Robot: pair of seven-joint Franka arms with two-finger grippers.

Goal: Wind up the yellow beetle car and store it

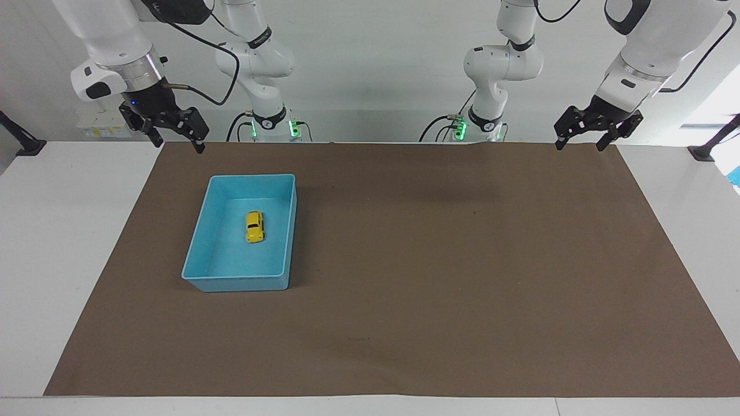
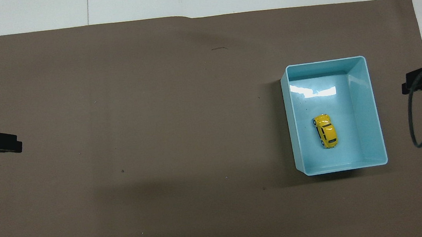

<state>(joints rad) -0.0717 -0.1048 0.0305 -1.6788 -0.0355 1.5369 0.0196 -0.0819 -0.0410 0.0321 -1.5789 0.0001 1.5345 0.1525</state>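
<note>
The glossy rounded yellow beetle car [image 1: 254,226] rests inside the smooth rectangular blue bin [image 1: 199,263]. Left gripper [image 1: 584,141] and right gripper [image 1: 178,142] hang released, empty.

A tiny bright yellow beetle-shaped toy car [image 2: 325,131] lies inside a light blue rectangular plastic bin [image 2: 377,124] on brown paper matting [image 2: 139,141]

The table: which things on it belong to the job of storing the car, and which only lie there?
Belong to the job:
- yellow beetle car, lying in the blue bin
- blue bin, toward the right arm's end

Only lying there:
- brown mat under the bin
</note>
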